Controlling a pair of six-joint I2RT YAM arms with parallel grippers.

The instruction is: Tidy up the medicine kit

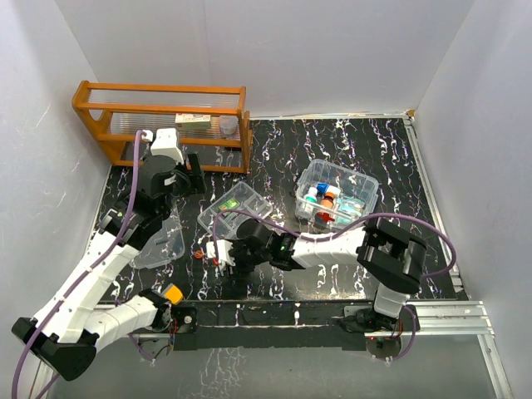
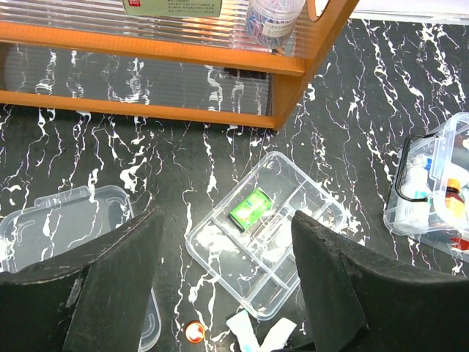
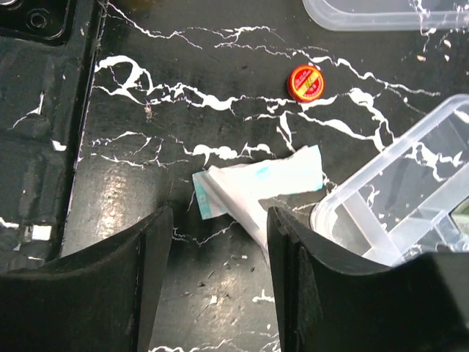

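1. The top view alone shows the whole layout. The medicine kit box (image 1: 337, 193) stands right of centre on the black marbled table (image 1: 391, 158). Its tray insert (image 1: 235, 206) lies apart to the left, and its flat lid (image 1: 158, 241) lies farther left, near the left arm.
2. The same view shows bottles (image 1: 326, 198) with white, blue and orange caps packed in the box. The left wrist view catches only the box's end, with a dark handle loop.
3. The left gripper (image 2: 227, 220) hangs above the tray with its fingers spread wide and nothing between them.
4. The left wrist view shows what is in the tray: a green packet (image 2: 251, 207) in one compartment. Its pale print is too small to read.
5. The right gripper (image 3: 218, 216) is low over the table, its fingers parted and empty. White sachets (image 3: 256, 187) lie just ahead of the fingers, touching the tray's corner.
6. The right wrist view shows teal printing on the sachet edges, but it is illegible. It also shows a red cap (image 3: 305, 82) with a yellow mark, which I cannot read.
7. On the orange rack (image 2: 183, 59), the left wrist view shows a carton (image 2: 172, 7) with a red-and-white label and unreadable lines of text. Beside it is a clear jar (image 2: 275, 15) of coloured clips.
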